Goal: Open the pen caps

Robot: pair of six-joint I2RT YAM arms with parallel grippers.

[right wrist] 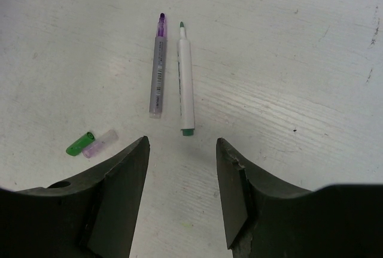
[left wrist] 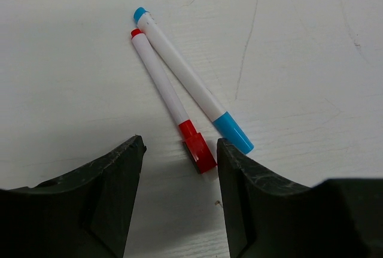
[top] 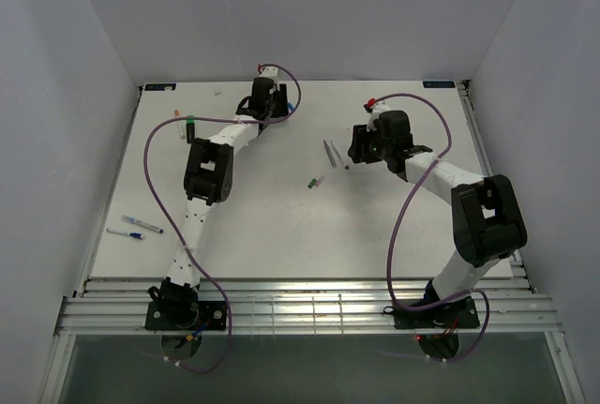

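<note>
Jaws stand released on both arms — left gripper (left wrist: 181,146) frames the red cap (left wrist: 198,152) at lower centre, seemingly to pinch it, while right gripper (right wrist: 182,144) hangs above two bared pens (right wrist: 186,81), loose caps (right wrist: 79,144) lower left.

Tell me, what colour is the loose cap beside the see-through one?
The loose cap is green, clearest in the right wrist view.

White desk (left wrist: 311,60), red pen (left wrist: 164,93) with white barrel, blue pen (left wrist: 185,78) with white barrel, purple-tipped pen (right wrist: 158,69) with clear grey barrel, green-tipped pen (right wrist: 186,81) in white, green cap (right wrist: 80,144), pale lilac cap (right wrist: 100,143), purple cables (top: 427,170).
</note>
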